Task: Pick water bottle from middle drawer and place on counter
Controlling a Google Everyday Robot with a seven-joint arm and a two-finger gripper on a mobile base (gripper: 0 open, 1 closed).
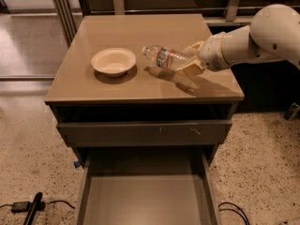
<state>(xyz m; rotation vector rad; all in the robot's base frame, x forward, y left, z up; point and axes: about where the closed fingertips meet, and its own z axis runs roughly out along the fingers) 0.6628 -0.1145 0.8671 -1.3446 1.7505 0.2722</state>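
Note:
The water bottle [163, 57] is clear with a red-and-dark label band. It is held tilted, neck pointing left, just above the tan counter [93, 81]. My gripper [191, 60] reaches in from the right and is shut on the bottle's base end, over the counter's right half. The middle drawer [145, 196] is pulled open at the bottom of the view, and its flat bottom is bare.
A cream bowl [113, 61] sits on the counter to the left of the bottle. A shut grey drawer front [140, 132] is above the open drawer. Black cables [28, 205] lie on the speckled floor at the lower left, and another cable [234, 212] at the lower right.

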